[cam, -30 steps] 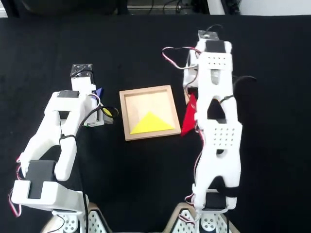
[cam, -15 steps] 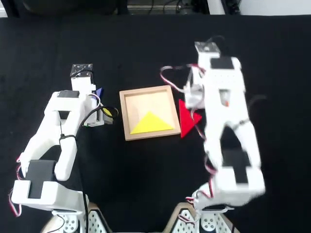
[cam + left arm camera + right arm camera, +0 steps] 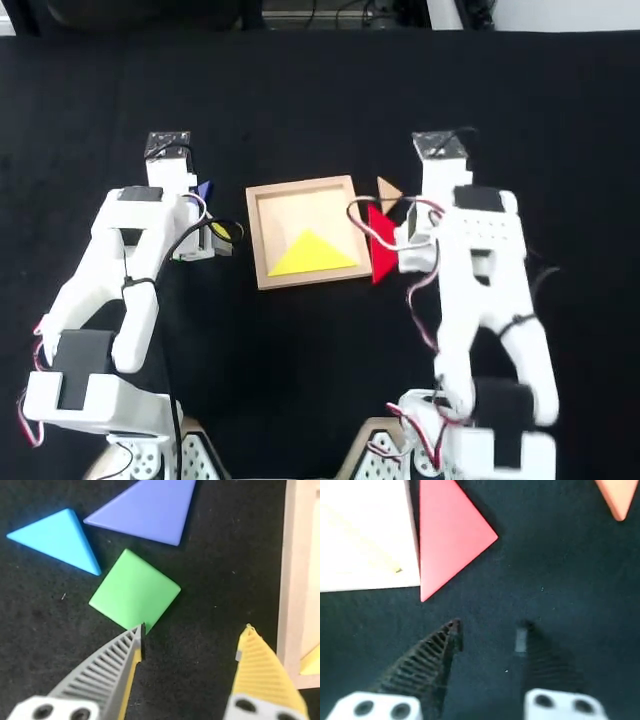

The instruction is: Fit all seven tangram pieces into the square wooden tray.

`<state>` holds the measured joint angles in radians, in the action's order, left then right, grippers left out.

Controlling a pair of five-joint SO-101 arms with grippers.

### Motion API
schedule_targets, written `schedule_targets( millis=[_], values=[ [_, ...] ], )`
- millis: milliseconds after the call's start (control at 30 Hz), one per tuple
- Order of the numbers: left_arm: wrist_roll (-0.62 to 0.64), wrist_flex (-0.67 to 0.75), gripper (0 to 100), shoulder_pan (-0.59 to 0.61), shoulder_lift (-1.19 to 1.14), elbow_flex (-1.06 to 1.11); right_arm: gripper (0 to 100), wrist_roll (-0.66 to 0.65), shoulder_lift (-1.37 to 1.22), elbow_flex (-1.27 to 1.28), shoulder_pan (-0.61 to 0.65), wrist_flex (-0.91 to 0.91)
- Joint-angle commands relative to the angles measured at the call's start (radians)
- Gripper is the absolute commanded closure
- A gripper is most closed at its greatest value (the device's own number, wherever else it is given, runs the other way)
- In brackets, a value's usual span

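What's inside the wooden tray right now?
One yellow triangle lies in the tray, along its lower edge in the high view. The rest of the floor is bare wood; nothing covers it.

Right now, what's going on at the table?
Only the yellow triangle lies in the tray. The right gripper hangs open and empty over the cloth near the red triangle, which lies beside the tray's edge. The left gripper is open by the green square, with the blue triangle and purple piece beyond.
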<state>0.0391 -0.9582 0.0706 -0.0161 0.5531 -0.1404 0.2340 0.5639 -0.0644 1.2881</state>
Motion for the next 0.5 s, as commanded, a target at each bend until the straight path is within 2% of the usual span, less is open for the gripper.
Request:
schedule_targets(
  millis=[0,200,467],
  values=[
    [0.009,-0.012,69,0.008,0.005,-0.042,73.7,0.018,-0.122,-0.154,0.055,-0.012],
    [0.011,-0.014,69,0.008,0.005,-0.039,73.4,0.172,-0.309,-0.271,0.149,-0.035],
    [0.011,-0.014,69,0.002,0.005,-0.025,73.4,0.186,-0.506,-0.414,0.149,-0.04]
  ],
)
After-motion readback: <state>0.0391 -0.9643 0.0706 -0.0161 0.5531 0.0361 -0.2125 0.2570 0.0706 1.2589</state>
